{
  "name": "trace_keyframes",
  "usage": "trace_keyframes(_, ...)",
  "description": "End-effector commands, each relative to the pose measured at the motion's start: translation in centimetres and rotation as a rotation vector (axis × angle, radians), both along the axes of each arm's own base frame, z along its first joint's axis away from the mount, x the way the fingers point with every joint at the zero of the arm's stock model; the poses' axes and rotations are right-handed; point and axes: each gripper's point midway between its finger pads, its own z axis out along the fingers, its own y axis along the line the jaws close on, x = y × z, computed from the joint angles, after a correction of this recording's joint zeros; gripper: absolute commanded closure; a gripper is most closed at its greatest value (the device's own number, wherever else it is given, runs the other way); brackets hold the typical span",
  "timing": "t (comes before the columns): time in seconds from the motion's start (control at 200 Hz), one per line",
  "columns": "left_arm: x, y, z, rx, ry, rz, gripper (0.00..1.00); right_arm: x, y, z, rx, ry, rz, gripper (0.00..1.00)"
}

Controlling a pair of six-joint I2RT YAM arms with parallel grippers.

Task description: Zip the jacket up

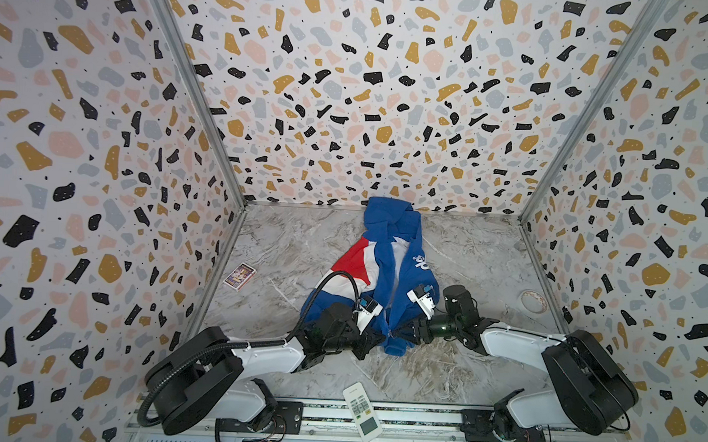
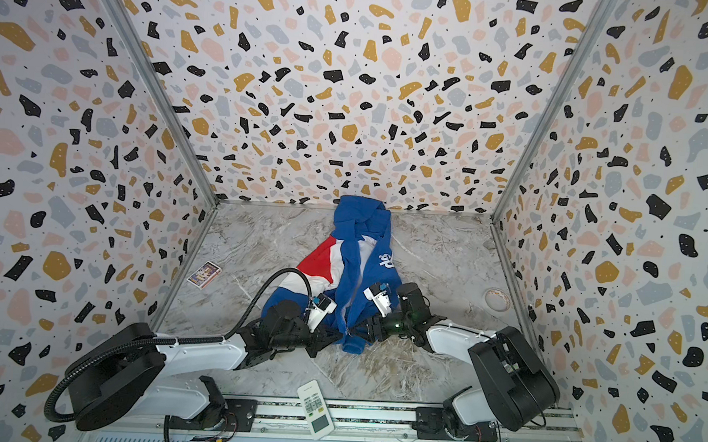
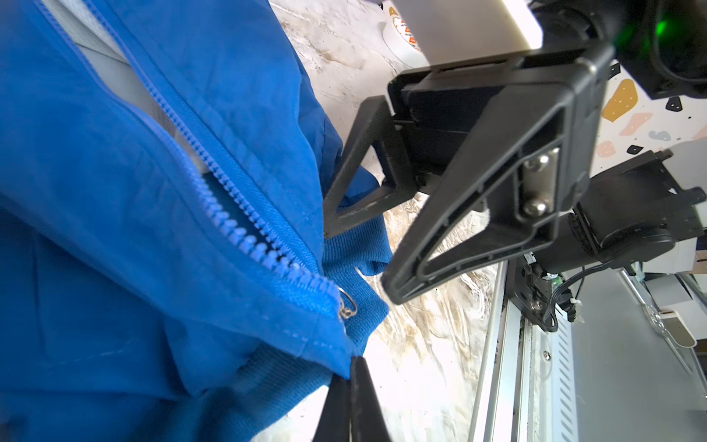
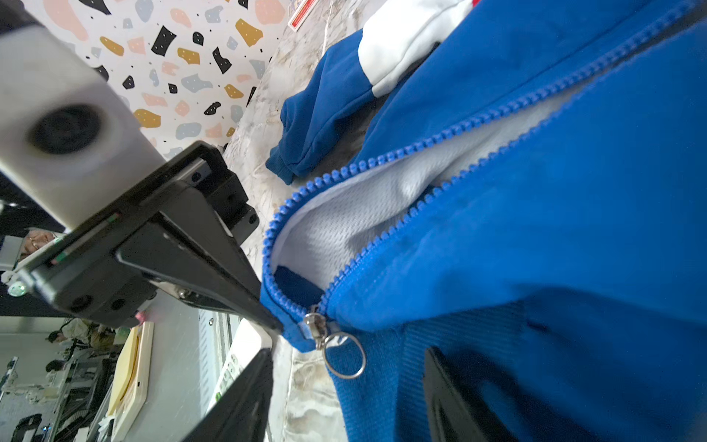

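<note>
left arm (image 1: 266, 352), right arm (image 1: 516, 343): white link shells, black joint housings | left arm cable: black corrugated hose (image 1: 217, 345) | wrist camera (image 4: 65, 130): white block, round dark lens | right gripper (image 3: 359, 260): black triangular open-frame fingers (image 3: 478, 199), two silver screws (image 3: 535, 187) | right wrist: green light (image 3: 663, 26) | bases: black, on near silver rail (image 1: 417, 414)

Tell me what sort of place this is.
Probably a robot test cell: terrazzo-patterned panel walls box in a marble-look tabletop, two black-and-white robot arms sit on an aluminium rail at its front, and a small blue hooded jacket lies as the workpiece.
</note>
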Motion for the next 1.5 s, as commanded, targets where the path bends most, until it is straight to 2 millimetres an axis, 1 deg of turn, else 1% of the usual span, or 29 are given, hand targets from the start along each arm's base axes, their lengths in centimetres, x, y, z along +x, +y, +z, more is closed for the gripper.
trace_keyframes(0.0, -0.5, -0.5, 0.8, -0.038, -0.030, -0.039, 1.00, 0.8, 1.2, 1.6, 0.050, -0.087, 0.055, 0.36)
trace_keyframes(0.27, 0.1, -0.5, 0.4, -0.023, -0.035, -0.019, 1.00, 1.4, 2.1, 1.0, 0.073, -0.073, 0.098, 0.35)
trace_keyframes(0.335, 0.5, -0.3, 0.1, -0.007, -0.037, -0.001, 1.00, 1.4, 2.3, 1.1, 0.085, -0.072, 0.107, 0.35)
trace_keyframes(0.37, 0.7, -0.2, -0.1, 0.004, -0.039, 0.010, 1.00, 1.5, 2.4, 1.2, 0.089, -0.072, 0.108, 0.37)
trace_keyframes(0.406, 1.1, 0.0, -0.3, 0.016, -0.042, 0.028, 1.00, 1.5, 2.4, 1.2, 0.090, -0.071, 0.108, 0.42)
trace_keyframes(0.456, 1.6, 0.3, -0.6, 0.031, -0.042, 0.054, 1.00, 1.5, 2.5, 1.3, 0.092, -0.066, 0.112, 0.51)
trace_keyframes(0.506, 2.0, 0.6, -0.7, 0.036, -0.046, 0.074, 1.00, 1.5, 2.5, 1.4, 0.092, -0.061, 0.113, 0.66)
trace_keyframes(0.511, 2.0, 0.7, -0.7, 0.037, -0.046, 0.077, 1.00, 1.5, 2.5, 1.4, 0.091, -0.058, 0.112, 0.69)
trace_keyframes(0.516, 2.1, 0.7, -0.7, 0.038, -0.045, 0.078, 1.00, 1.5, 2.5, 1.4, 0.091, -0.058, 0.112, 0.69)
trace_keyframes(0.571, 2.4, 0.9, -0.6, 0.036, -0.047, 0.094, 1.00, 1.5, 2.5, 1.4, 0.090, -0.050, 0.107, 0.84)
trace_keyframes(0.576, 2.4, 0.9, -0.6, 0.036, -0.048, 0.096, 1.00, 1.5, 2.5, 1.4, 0.090, -0.048, 0.107, 0.86)
trace_keyframes(0.626, 2.6, 1.0, -0.5, 0.033, -0.051, 0.104, 1.00, 1.4, 2.5, 1.5, 0.096, -0.039, 0.107, 0.95)
trace_keyframes(0.666, 2.6, 0.9, -0.3, 0.026, -0.053, 0.108, 1.00, 1.3, 2.5, 1.6, 0.102, -0.030, 0.105, 1.00)
trace_keyframes(0.781, 2.8, 1.1, 0.1, -0.005, -0.048, 0.138, 1.00, 1.0, 2.7, 2.1, 0.128, -0.007, 0.096, 1.00)
trace_keyframes(0.801, 2.8, 1.2, 0.2, -0.014, -0.043, 0.151, 0.95, 1.0, 2.7, 2.2, 0.132, -0.001, 0.091, 1.00)
trace_keyframes(0.846, 2.8, 1.4, 0.5, -0.046, -0.033, 0.170, 0.87, 1.0, 2.7, 2.4, 0.143, 0.012, 0.078, 1.00)
trace_keyframes(0.926, 2.5, 1.8, 1.2, -0.128, -0.006, 0.214, 0.69, 1.0, 2.7, 2.5, 0.156, 0.030, 0.062, 1.00)
trace_keyframes(1.001, 2.0, 2.5, 2.2, -0.237, 0.029, 0.257, 0.56, 1.1, 2.7, 2.4, 0.157, 0.050, 0.044, 1.00)
trace_keyframes(1.076, 1.6, 3.5, 3.4, -0.363, 0.074, 0.314, 0.50, 1.1, 2.7, 2.3, 0.160, 0.074, 0.031, 1.00)
trace_keyframes(1.152, 1.4, 4.4, 4.2, -0.465, 0.124, 0.364, 0.44, 1.2, 2.8, 2.2, 0.165, 0.094, 0.018, 1.00)
trace_keyframes(1.222, 1.0, 4.6, 5.0, -0.535, 0.166, 0.372, 0.41, 1.2, 3.0, 2.3, 0.172, 0.110, 0.013, 1.00)
trace_keyframes(1.297, 0.5, 3.8, 6.1, -0.583, 0.180, 0.339, 0.38, 1.2, 3.2, 2.2, 0.175, 0.124, 0.012, 1.00)
trace_keyframes(1.392, 0.3, 2.4, 6.9, -0.601, 0.189, 0.300, 0.34, 1.2, 3.4, 2.1, 0.170, 0.142, 0.002, 1.00)
trace_keyframes(1.492, 0.2, 2.3, 8.0, -0.662, 0.199, 0.292, 0.34, 1.4, 3.4, 1.9, 0.162, 0.157, -0.016, 1.00)
